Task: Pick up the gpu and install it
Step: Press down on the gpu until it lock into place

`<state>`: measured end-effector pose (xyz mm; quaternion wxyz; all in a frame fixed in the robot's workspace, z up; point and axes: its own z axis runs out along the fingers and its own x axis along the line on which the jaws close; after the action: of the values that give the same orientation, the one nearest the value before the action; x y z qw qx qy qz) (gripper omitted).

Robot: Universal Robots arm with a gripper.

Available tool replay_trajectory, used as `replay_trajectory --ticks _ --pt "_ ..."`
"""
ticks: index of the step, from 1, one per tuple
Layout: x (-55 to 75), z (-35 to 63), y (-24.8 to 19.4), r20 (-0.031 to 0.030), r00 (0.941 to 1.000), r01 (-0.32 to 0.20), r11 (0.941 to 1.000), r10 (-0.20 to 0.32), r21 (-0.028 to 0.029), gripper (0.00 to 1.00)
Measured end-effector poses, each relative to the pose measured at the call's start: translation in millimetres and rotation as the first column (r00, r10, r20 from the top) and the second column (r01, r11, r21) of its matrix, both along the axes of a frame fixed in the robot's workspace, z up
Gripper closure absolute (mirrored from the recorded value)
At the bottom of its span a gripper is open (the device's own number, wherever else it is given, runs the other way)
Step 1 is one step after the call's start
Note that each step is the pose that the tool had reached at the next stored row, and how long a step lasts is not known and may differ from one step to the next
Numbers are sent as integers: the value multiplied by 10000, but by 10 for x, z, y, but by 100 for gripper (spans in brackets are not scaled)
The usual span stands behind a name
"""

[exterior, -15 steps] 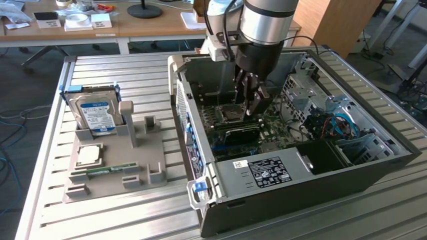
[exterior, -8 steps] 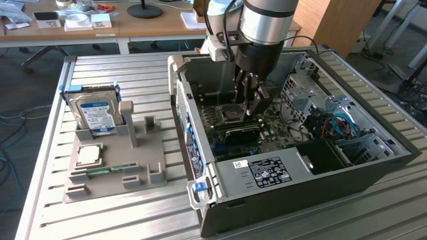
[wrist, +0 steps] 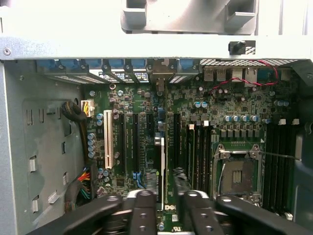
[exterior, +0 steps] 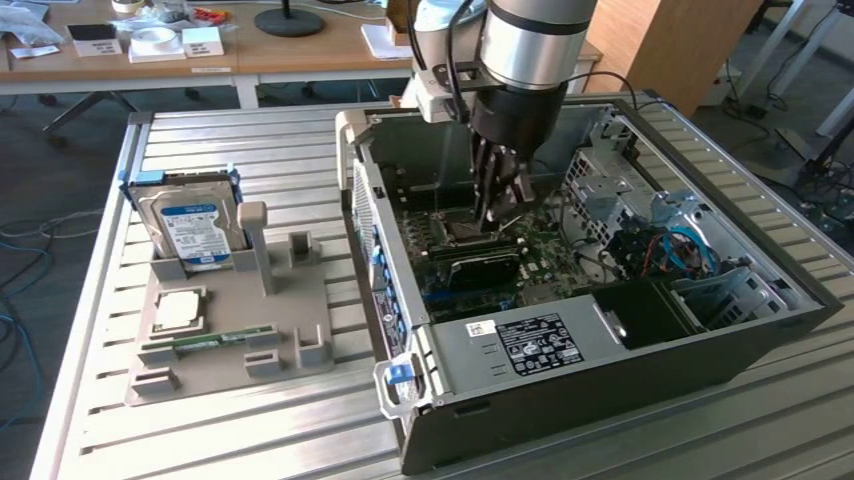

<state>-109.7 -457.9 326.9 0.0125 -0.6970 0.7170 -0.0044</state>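
The gpu (wrist: 162,161) stands edge-on as a slim strip among the expansion slots of the motherboard (wrist: 230,127), inside the open computer case (exterior: 534,350). My gripper (wrist: 165,196) is high inside the case, directly over the card. The dark fingers are still above the strip. In the exterior view the gripper (exterior: 497,215) points straight down above the board beside the empty processor socket (exterior: 474,268).
A grey parts holder (exterior: 227,350) on the slatted table at the exterior view's left carries a hard drive (exterior: 190,230), a processor (exterior: 178,308) and a green memory stick (exterior: 214,340). Case walls, drive cages (exterior: 627,170) and cables (exterior: 674,250) hem the gripper in.
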Motion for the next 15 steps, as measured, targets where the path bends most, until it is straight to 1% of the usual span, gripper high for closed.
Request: replay_trajectory --ticks 3,5,6,10,11,12,13,15 --pt "0 0 0 0 10000 0 10000 0 0 85" --pt "0 0 0 0 10000 0 10000 0 0 85" --pt "0 0 0 0 10000 0 10000 0 0 89" --pt "0 0 0 0 10000 0 10000 0 0 89" --pt "0 -25 0 -1 10000 0 10000 0 -1 89" --pt "0 -107 0 -1 10000 0 10000 0 -1 89" --pt "0 -132 0 0 10000 0 10000 0 -1 89" --pt "11 -135 0 0 10000 0 10000 0 1 89"
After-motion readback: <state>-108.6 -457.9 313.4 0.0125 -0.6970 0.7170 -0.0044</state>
